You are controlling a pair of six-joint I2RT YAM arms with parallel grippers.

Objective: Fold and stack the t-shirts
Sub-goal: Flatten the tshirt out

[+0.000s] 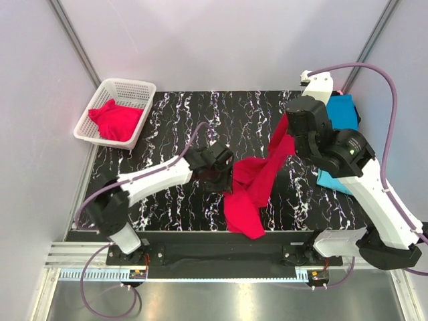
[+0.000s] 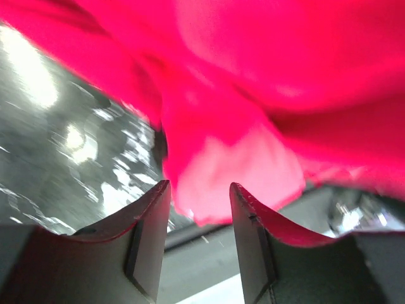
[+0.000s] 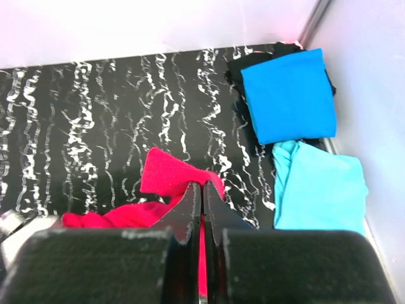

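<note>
At the far left corner of the black, white-veined table (image 1: 174, 120) sits a white mesh basket (image 1: 127, 84) with a crumpled red shirt (image 1: 117, 122) inside. Pale walls (image 1: 221, 40) with metal posts (image 1: 75, 37) close in the table on three sides. Toward the middle, the left gripper (image 2: 200, 189) has its jaws apart, and a fold of a second red shirt (image 1: 249, 194) hangs at the gap, not pinched. That shirt runs from near the table's front edge up to the right gripper (image 3: 202, 191), which is clamped tight on its upper end. Against the right wall lie a folded deep-blue shirt (image 3: 288, 95) at the back and a lighter blue shirt (image 3: 319, 190) just in front.
</note>
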